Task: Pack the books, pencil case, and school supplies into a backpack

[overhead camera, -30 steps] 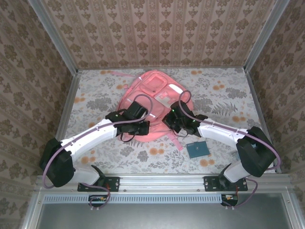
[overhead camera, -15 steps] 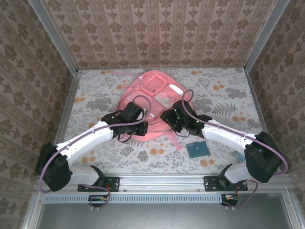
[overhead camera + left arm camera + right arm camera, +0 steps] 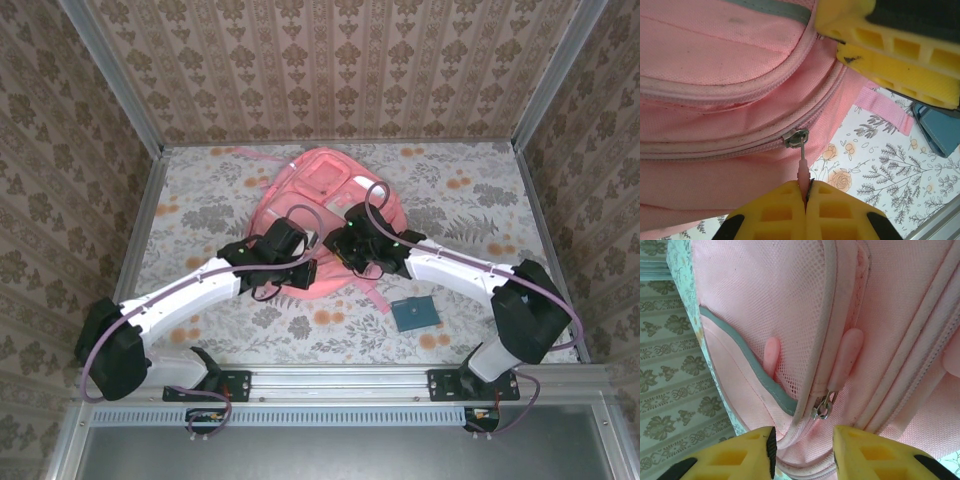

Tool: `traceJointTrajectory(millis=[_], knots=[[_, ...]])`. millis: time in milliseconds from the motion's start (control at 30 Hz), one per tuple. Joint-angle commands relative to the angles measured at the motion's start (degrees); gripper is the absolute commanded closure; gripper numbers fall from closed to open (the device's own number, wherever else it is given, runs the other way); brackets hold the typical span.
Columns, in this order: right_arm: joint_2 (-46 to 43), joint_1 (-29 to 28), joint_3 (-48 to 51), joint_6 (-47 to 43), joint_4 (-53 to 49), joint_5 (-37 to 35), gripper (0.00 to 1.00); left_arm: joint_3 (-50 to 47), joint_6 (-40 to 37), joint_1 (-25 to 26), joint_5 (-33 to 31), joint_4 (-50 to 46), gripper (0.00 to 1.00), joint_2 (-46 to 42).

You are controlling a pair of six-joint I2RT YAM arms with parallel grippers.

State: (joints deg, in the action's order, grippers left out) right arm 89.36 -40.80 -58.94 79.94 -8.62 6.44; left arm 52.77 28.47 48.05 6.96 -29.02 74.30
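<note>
The left pincer [image 3: 806,189] is closed on the pink zipper pull [image 3: 802,169] of the backpack [image 3: 715,65], which lies just in front of it. The right pincer [image 3: 804,447] stands open, and a second zipper pull [image 3: 845,357] lies just ahead of its gap. The small teal book [image 3: 413,314] lies behind the right pincer.

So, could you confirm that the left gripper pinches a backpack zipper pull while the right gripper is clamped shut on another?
Not quite: the right wrist view shows the right gripper open, jaws apart below that zipper pull. The left gripper does pinch one.
</note>
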Motion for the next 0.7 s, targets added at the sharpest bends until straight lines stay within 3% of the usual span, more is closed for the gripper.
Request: traceJointTrajectory(millis=[0, 233, 567, 667], knots=[[2.57, -0.24, -1.49, 4.71, -3.13, 1.84, 0.63, -1.50, -2.84, 1.14, 1.23, 4.42, 1.00, -0.17], [6.67, -0.25, -3.60, 7.42, -0.06, 4.48, 0.63, -6.44, -5.33, 1.69, 0.61, 10.46, 1.00, -1.05], [11.72, -0.12, -7.62, 7.72, 0.15, 4.40, 0.63, -8.10, -6.58, 2.56, -1.41, 11.71, 1.00, 0.49], [11.09, -0.11, -6.62, 7.70, 0.71, 3.17, 0.68, -7.80, -6.34, 2.57, -2.90, 10.70, 1.00, 0.26]])
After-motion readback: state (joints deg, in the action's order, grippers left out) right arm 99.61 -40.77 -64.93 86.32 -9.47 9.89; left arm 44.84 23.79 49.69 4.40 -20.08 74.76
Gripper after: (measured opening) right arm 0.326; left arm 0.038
